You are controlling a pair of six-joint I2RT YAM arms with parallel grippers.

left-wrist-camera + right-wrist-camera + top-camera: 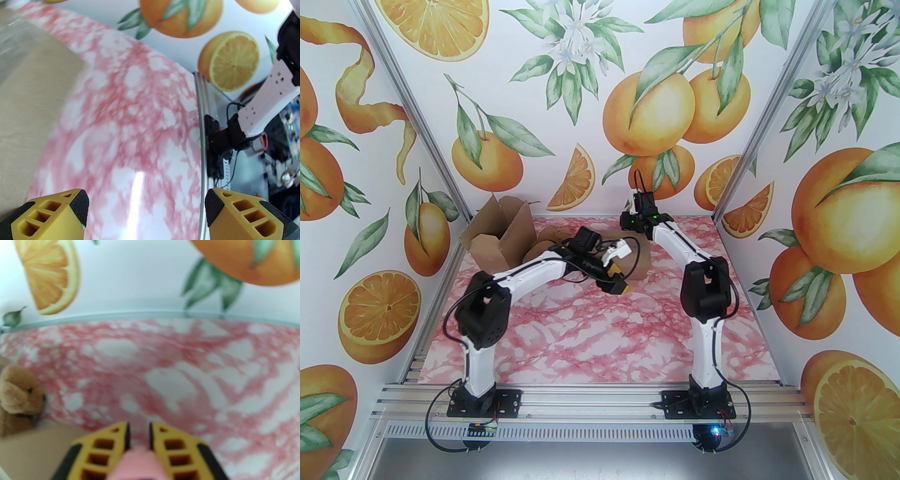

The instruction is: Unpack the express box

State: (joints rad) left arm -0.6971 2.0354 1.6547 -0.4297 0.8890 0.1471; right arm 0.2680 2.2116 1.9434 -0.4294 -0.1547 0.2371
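Note:
The express box (641,262) is a brown cardboard box at the middle back of the table, partly hidden by both arms. Its taped cardboard face (28,93) takes up the left of the left wrist view. My left gripper (146,208) hovers open beside it, nothing between its yellow fingers (618,283). My right gripper (138,434) is above the table beside the box, shut on a soft pink object (138,462) that is blurred and close to the camera. A brown teddy bear (20,397) lies on the table to its left.
An open cardboard carton (499,234) with raised flaps stands at the back left, brown items (543,243) beside it. The pink marble table (600,337) stretches toward the arm bases. Patterned walls close off the back and both sides.

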